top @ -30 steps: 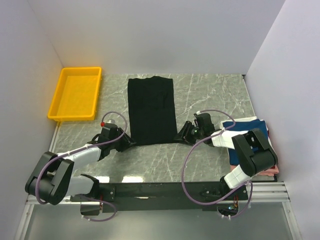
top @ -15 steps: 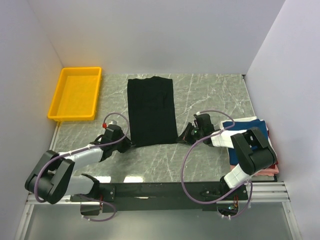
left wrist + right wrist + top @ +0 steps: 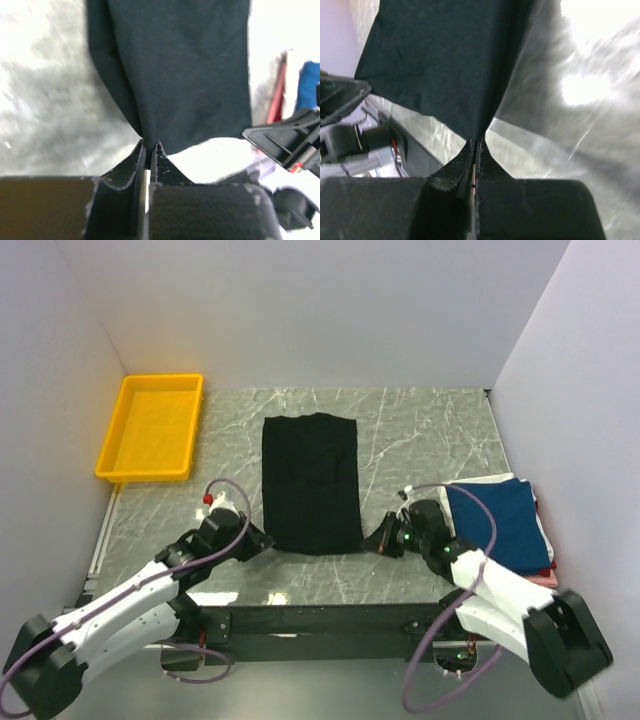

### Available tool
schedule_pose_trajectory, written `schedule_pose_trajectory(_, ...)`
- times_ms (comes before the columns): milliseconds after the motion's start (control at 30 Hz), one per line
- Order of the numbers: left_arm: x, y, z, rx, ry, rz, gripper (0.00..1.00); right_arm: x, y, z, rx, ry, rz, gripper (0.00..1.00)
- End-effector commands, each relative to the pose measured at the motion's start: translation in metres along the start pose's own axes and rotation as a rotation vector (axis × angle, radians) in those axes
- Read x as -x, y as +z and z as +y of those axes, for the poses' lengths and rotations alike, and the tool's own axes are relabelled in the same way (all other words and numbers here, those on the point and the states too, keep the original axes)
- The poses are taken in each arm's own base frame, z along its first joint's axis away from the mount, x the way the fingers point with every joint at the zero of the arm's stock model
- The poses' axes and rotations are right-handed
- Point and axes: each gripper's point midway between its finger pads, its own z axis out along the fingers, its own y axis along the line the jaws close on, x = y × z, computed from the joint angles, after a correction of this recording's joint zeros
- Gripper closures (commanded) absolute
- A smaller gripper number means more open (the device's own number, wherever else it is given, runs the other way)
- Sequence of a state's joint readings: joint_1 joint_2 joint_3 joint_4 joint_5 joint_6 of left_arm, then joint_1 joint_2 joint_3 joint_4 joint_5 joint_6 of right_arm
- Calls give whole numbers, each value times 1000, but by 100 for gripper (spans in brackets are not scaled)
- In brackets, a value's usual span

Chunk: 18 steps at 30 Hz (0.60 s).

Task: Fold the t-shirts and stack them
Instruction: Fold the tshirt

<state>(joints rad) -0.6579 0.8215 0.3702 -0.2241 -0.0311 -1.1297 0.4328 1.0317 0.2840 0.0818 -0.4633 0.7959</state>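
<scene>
On grey-veined marble worktop (image 3: pixel 420 430), matte black t-shirt (image 3: pixel 311 483) lies as long soft rectangle; L fingers (image 3: pixel 141 152) & R fingers (image 3: pixel 468 152) each pinch a near hem corner.

I'm seeing the black t-shirt (image 3: pixel 311 483) plain, no print. My left pincer (image 3: pixel 149 148) and right pincer (image 3: pixel 476 145) are showing matte black. Worktop (image 3: pixel 430 430) is showing grey-green marble, white veins. Tray (image 3: pixel 112 448) is reading bright yellow. Folded ones are showing solid: navy t-shirt (image 3: pixel 497 525), white t-shirt (image 3: pixel 541 526), pink-red t-shirt (image 3: pixel 543 581). Walls (image 3: pixel 300 310) are looking pale lilac-white.
</scene>
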Motion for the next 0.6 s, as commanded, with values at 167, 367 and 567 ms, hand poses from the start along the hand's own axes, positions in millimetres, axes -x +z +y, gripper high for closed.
schedule_pose_trajectory(167,-11,-27,1,-41,-13,-49,99,-27,-24,3,0,-34,-38,100)
schedule_pose_trajectory(367,22,-37,-24,-41,53,-165,99,4,-35,28,-39,-100,-97,100)
schedule_pose_trajectory(567,61,-29,-61,25,165,-219,100,54,-43,52,-129,-171,-157,100)
